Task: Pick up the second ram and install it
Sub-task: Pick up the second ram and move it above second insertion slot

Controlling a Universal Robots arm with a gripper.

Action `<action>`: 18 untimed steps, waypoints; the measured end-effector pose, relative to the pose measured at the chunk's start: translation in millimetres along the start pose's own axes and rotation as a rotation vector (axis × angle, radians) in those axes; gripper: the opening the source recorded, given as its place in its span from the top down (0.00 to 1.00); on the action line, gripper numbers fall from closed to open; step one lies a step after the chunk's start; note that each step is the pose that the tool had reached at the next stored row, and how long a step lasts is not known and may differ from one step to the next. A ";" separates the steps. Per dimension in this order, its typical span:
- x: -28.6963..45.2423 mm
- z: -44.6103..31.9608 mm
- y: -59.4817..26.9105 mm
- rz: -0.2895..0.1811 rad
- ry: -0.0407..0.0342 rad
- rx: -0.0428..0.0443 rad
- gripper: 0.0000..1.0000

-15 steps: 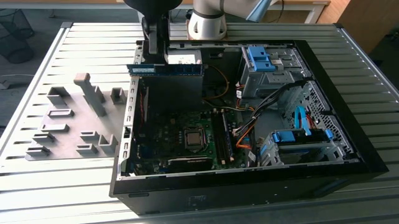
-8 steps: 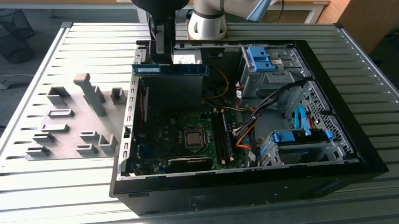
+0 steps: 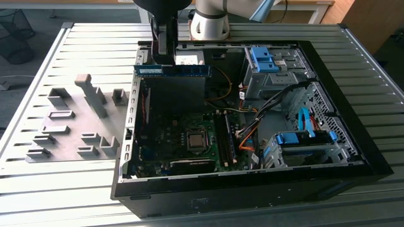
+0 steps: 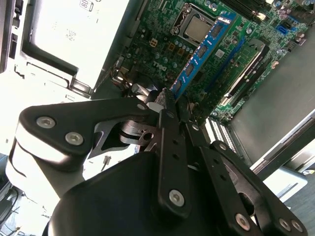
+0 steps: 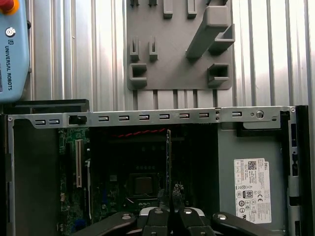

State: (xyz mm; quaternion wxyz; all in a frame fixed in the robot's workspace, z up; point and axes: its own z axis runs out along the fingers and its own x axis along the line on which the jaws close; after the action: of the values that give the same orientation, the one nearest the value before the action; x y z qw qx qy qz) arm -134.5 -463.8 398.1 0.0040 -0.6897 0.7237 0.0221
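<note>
A skewed seating looked the likeliest trouble. If the second ram (image 3: 171, 70) tilted in the grip, it could miss the memory slots (image 3: 225, 137), which lay toward five o'clock of it in the exterior view. The jaws were closed tight on the board's upper edge, so it hung beneath them, aloft over the open case (image 3: 372, 156).

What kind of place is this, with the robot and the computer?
Probably a robotics lab or workshop: a robot arm whose gripper holds the second ram over an open computer case, on a slatted metal table beside a grey fixture plate.
</note>
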 end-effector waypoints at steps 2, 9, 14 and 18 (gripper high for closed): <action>0.0 0.0 0.0 0.000 0.0001 0.0000 0.86; -0.3 -0.2 -5.5 0.000 0.0000 0.0000 0.86; -0.8 -0.4 -15.6 0.000 0.0000 0.0000 0.86; -1.1 -0.6 -23.0 0.000 0.0000 0.0000 0.86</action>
State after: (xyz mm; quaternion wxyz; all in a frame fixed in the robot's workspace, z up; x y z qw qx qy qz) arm -111.4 -463.8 398.1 0.0040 -0.6897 0.7237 0.0221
